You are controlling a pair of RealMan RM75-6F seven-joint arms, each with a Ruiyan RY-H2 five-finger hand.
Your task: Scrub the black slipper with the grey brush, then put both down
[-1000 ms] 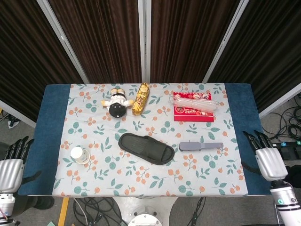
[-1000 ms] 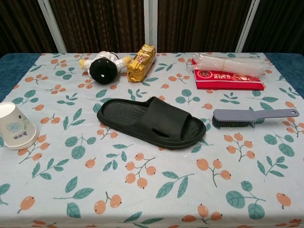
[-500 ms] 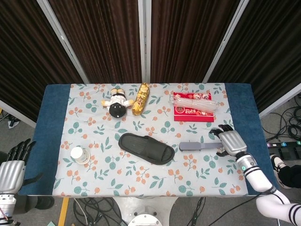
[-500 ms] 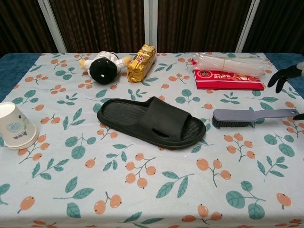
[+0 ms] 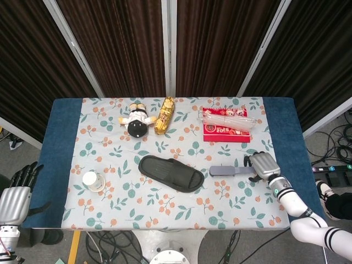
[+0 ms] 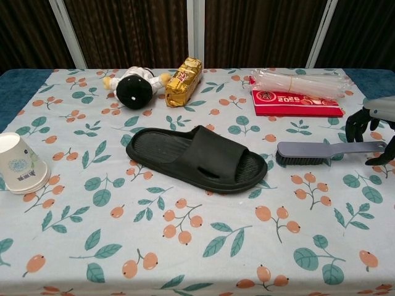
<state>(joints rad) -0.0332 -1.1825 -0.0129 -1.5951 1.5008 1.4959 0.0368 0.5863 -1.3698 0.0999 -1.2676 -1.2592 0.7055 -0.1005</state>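
The black slipper point(image 5: 170, 173) lies mid-table beside the grey brush point(image 5: 234, 170), whose handle end sits under the spread fingers of the right hand point(image 5: 260, 165), grip not discernible, while the left hand point(image 5: 14, 199) hangs spread off the table's point(image 5: 60, 126) left edge.

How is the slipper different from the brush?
The black slipper is wide and flat, while the grey brush is thin with a long handle. The slipper lies in the middle of the table with no hand near it; the brush lies to one side, and the right hand is at its handle end. Both rest on the flowery tablecloth.
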